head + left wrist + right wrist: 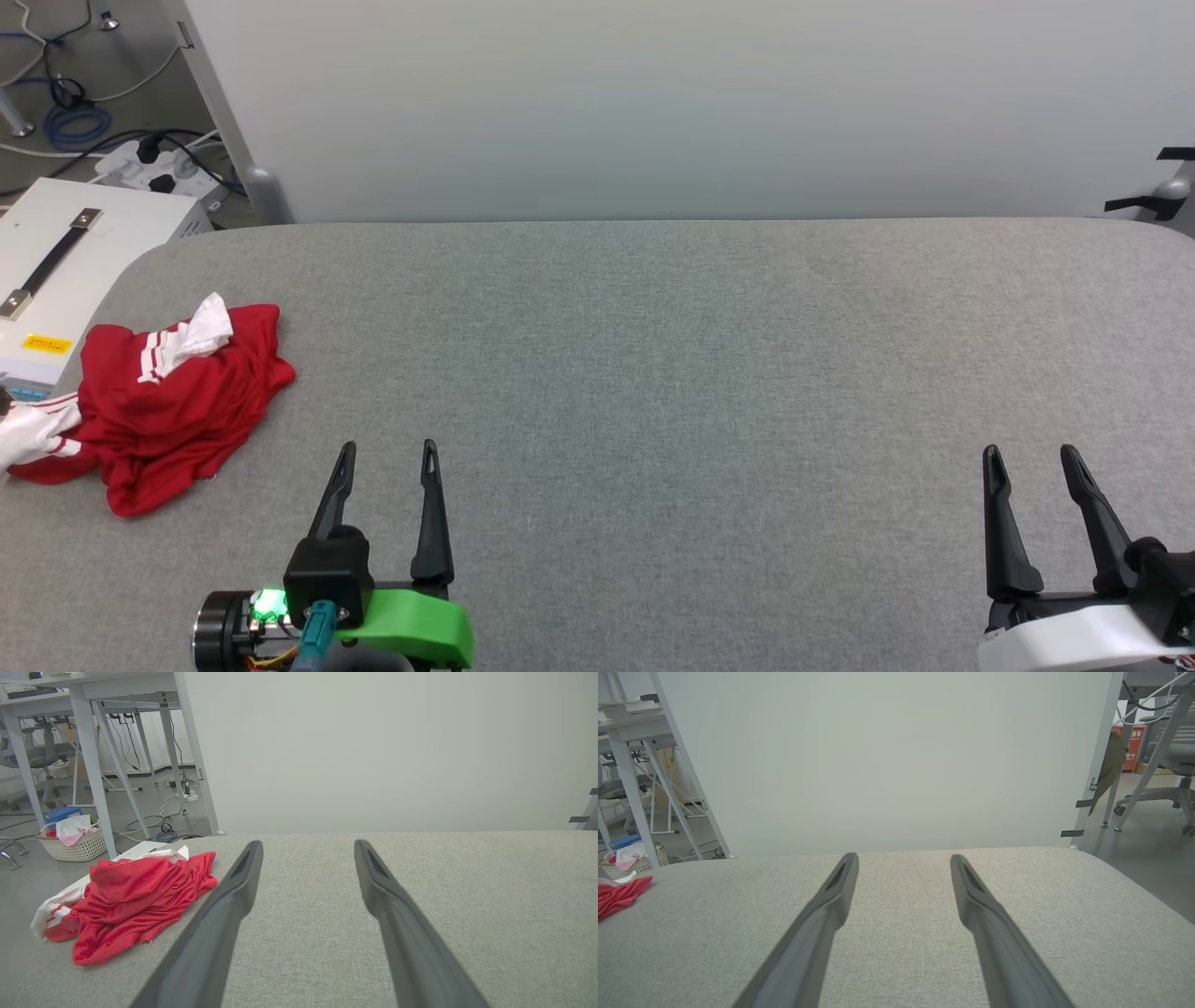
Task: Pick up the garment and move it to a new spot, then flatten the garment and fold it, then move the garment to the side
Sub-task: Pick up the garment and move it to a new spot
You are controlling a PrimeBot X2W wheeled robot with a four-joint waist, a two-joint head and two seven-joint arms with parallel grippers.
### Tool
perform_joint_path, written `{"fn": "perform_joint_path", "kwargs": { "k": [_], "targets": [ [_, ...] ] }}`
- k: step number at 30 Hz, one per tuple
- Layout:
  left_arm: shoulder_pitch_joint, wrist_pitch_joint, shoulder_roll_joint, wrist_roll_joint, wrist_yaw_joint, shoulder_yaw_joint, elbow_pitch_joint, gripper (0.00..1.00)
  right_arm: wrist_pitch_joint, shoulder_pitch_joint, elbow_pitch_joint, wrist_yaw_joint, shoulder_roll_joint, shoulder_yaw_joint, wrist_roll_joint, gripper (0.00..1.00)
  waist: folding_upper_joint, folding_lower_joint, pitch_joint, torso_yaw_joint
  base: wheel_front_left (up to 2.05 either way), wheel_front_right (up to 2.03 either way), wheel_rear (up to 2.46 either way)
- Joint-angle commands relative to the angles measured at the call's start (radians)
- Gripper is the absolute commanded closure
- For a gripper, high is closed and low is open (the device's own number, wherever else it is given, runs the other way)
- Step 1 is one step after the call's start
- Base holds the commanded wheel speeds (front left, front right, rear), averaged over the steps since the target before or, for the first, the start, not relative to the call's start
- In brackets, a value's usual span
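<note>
One red garment lies crumpled in a loose heap at the left end of a grey fabric-covered bench. White sleeve fabric with red-and-white striped trim shows at the heap's top and at its left edge. There are two sets of jaws, each with two long dark fingers. The left jaws stand open and empty near the garment's right side, not touching it. The right jaws, likewise spread wide and empty, hover well apart at the bench's right end.
</note>
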Motion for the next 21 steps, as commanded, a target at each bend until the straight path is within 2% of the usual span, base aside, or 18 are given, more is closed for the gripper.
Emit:
{"fn": "perform_joint_path", "kwargs": {
  "k": [1, 21],
  "targets": [
    [0.011, -0.012, -0.004, -0.005, 0.007, -0.004, 0.004, 0.0, -0.012, 0.014, -0.008, 0.0, 0.0, -0.004, 0.007, 0.0, 0.0, 0.0, -0.001, 0.001, 0.0, 0.0, 0.0],
    [0.018, -0.033, -0.004, -0.008, 0.018, -0.016, 0.015, 0.0, -0.033, 0.026, -0.011, -0.001, 0.0, -0.003, 0.013, 0.0, 0.0, 0.0, -0.008, 0.012, 0.0, 0.0, 0.0]
  ]
}}
